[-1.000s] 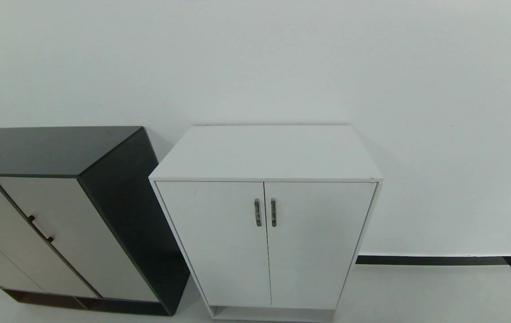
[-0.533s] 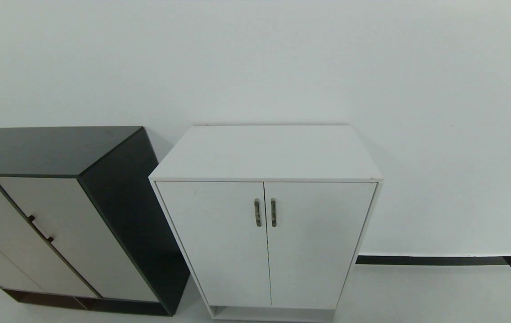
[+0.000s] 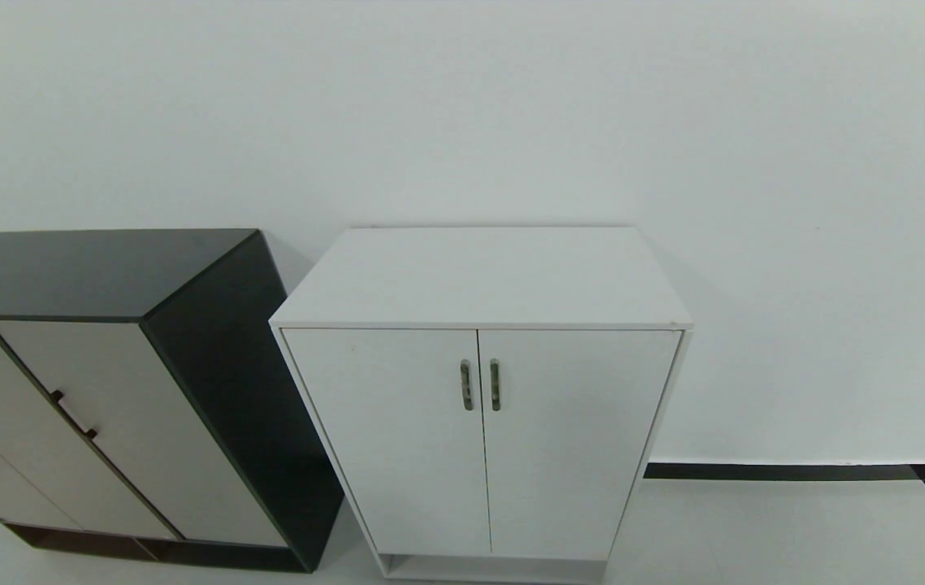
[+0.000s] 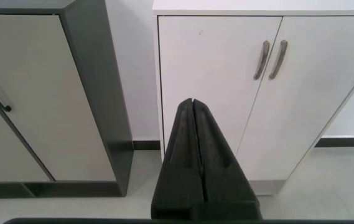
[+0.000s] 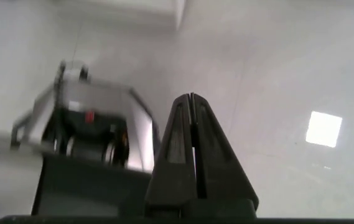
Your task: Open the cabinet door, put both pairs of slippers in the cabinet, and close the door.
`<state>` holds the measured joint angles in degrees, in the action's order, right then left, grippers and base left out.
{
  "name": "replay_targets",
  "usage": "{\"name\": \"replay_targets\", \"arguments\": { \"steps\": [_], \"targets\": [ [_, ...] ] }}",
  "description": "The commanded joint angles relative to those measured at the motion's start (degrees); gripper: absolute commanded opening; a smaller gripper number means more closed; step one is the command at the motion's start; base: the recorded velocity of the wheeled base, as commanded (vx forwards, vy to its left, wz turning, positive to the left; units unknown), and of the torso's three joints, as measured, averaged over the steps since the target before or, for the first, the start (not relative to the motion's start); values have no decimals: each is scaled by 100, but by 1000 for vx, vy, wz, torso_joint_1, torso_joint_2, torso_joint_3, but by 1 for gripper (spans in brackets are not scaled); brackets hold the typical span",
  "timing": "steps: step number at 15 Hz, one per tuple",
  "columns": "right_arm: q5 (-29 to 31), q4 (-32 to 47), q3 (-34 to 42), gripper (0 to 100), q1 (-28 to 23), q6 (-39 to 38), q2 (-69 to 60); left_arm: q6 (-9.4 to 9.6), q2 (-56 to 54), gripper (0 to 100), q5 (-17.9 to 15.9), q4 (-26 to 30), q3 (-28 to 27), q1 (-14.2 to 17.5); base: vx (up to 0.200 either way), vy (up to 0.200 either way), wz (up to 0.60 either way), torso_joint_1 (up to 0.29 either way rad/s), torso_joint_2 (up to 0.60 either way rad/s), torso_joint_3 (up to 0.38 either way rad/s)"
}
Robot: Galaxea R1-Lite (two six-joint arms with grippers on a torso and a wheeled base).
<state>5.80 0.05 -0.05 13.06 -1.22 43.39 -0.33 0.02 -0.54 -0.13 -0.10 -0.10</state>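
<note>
A white two-door cabinet stands against the wall with both doors closed. Two grey vertical handles sit side by side where the doors meet. In the left wrist view my left gripper is shut with nothing in it, held some way in front of the white cabinet, below the level of its handles. My right gripper is also shut and empty, pointing down at the pale glossy floor.
A dark cabinet with beige doors stands just left of the white one, angled toward it. A black strip runs along the wall base to the right. A grey wheeled cart-like object sits on the floor near my right gripper.
</note>
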Motion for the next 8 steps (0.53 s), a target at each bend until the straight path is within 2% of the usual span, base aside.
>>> {"name": "replay_targets", "arguments": {
  "steps": [1, 5, 8],
  "targets": [
    [0, -14, -4, 0, -620, 8, -638, -2, 6, 0, 1, -4, 1, 1, 0, 0, 0, 0, 0, 0],
    [0, -5, -4, 0, -1543, 8, -1412, -2, 6, 0, 1, -4, 1, 1, 0, 0, 0, 0, 0, 0],
    [0, -5, -4, 0, -1640, 8, -2045, -2, 6, 0, 1, -4, 1, 1, 0, 0, 0, 0, 0, 0]
  ]
}}
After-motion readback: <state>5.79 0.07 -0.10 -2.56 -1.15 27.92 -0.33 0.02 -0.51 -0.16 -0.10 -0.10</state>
